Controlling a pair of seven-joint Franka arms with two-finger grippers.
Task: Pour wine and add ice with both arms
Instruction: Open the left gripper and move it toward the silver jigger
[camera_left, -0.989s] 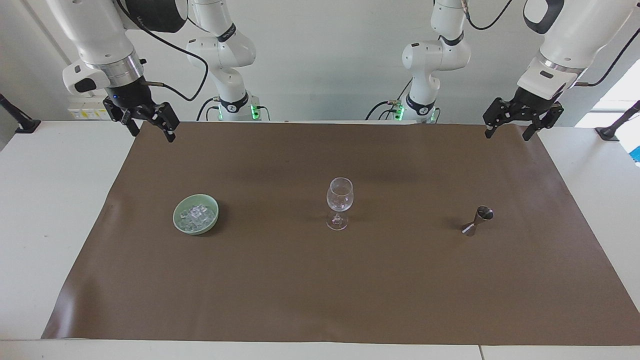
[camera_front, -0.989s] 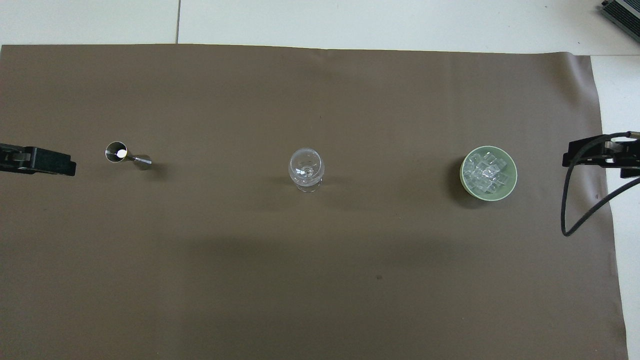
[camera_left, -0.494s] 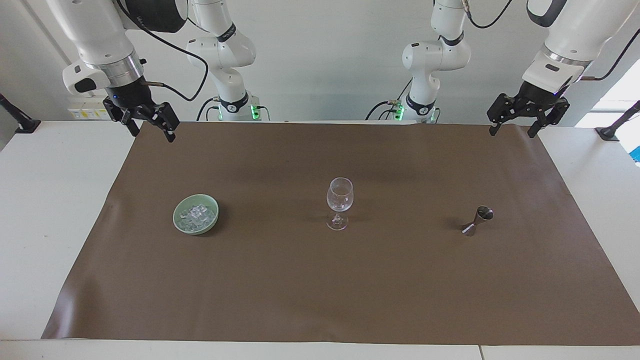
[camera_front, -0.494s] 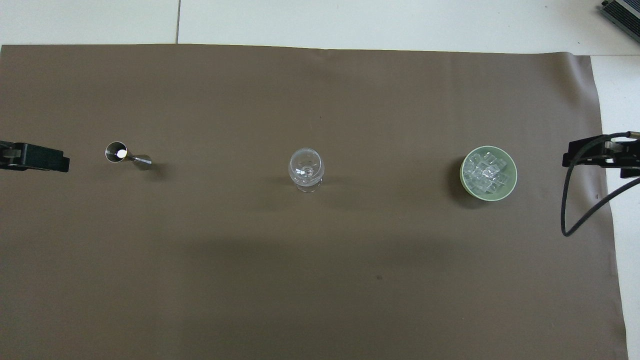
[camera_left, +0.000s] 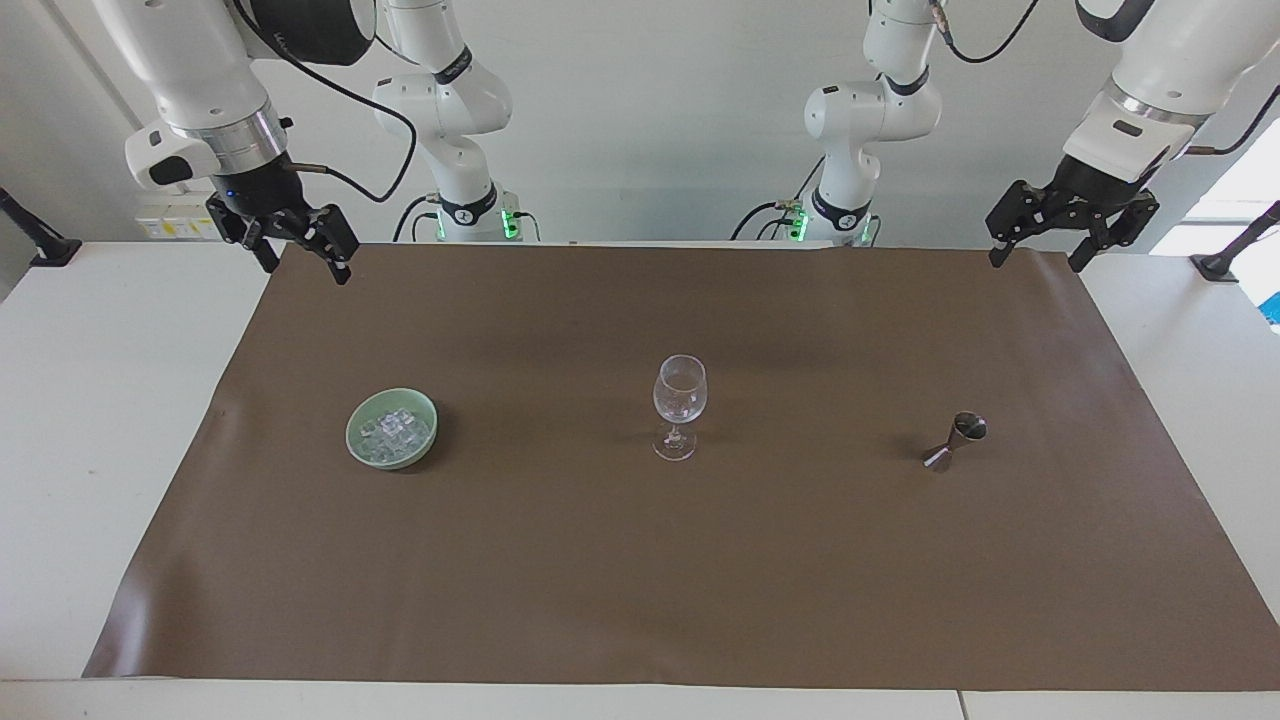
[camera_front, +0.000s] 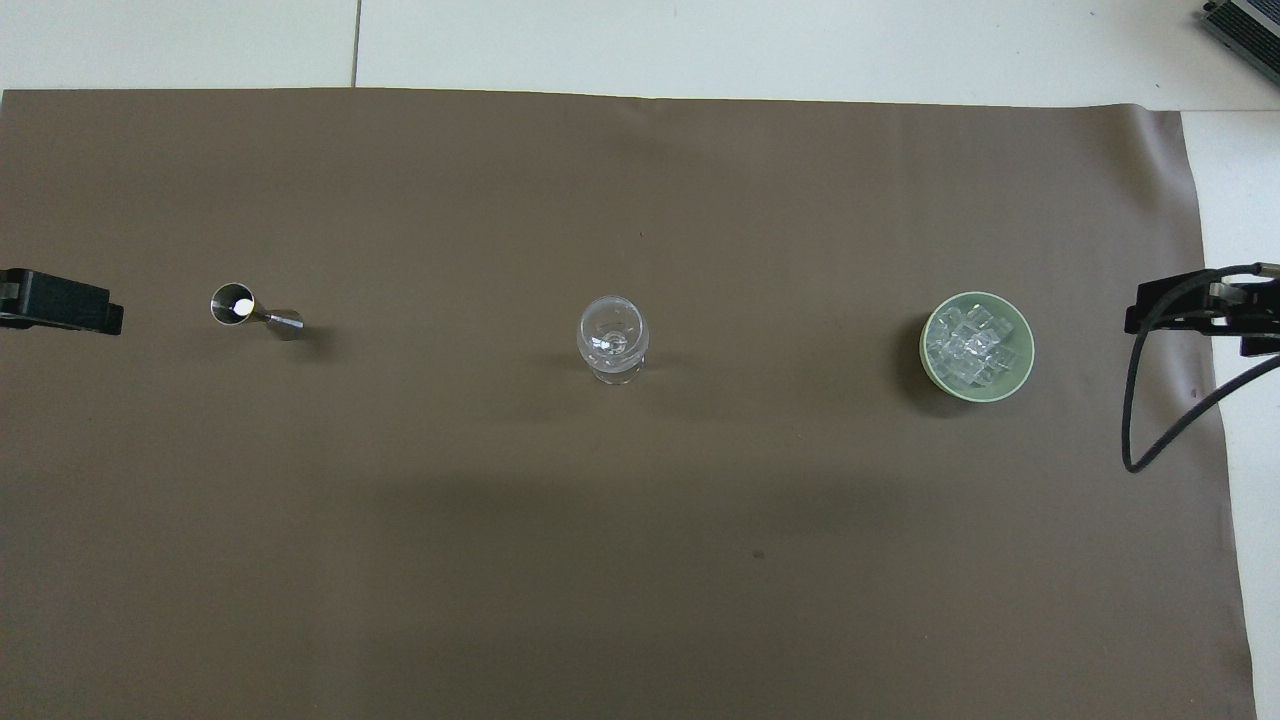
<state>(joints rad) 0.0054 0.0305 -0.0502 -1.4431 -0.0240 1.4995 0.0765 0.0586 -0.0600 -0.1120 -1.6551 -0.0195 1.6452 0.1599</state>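
A heap of small clear ice cubes (camera_left: 396, 428) lies in a pale green bowl (camera_left: 352, 434) toward the right arm's end of the brown mat; the ice (camera_front: 970, 345) and bowl (camera_front: 925, 348) also show in the overhead view. A clear stemmed glass (camera_left: 679, 400) stands upright mid-mat (camera_front: 612, 335). A steel jigger (camera_left: 955, 441) stands toward the left arm's end (camera_front: 250, 312). My left gripper (camera_left: 1035, 263) hangs open and empty, raised over the mat's edge at its end (camera_front: 60, 305). My right gripper (camera_left: 306, 272) hangs open and empty over the mat's edge beside the bowl's end (camera_front: 1190, 310).
The brown mat (camera_left: 640, 570) covers most of the white table (camera_left: 90, 420). A black cable (camera_front: 1150, 420) loops down from the right wrist over the mat's edge. My two white arm bases (camera_left: 470, 215) stand along the robots' edge.
My left gripper has risen and drawn outward toward its end of the table, away from the jigger. The right arm, glass, bowl and jigger have not moved.
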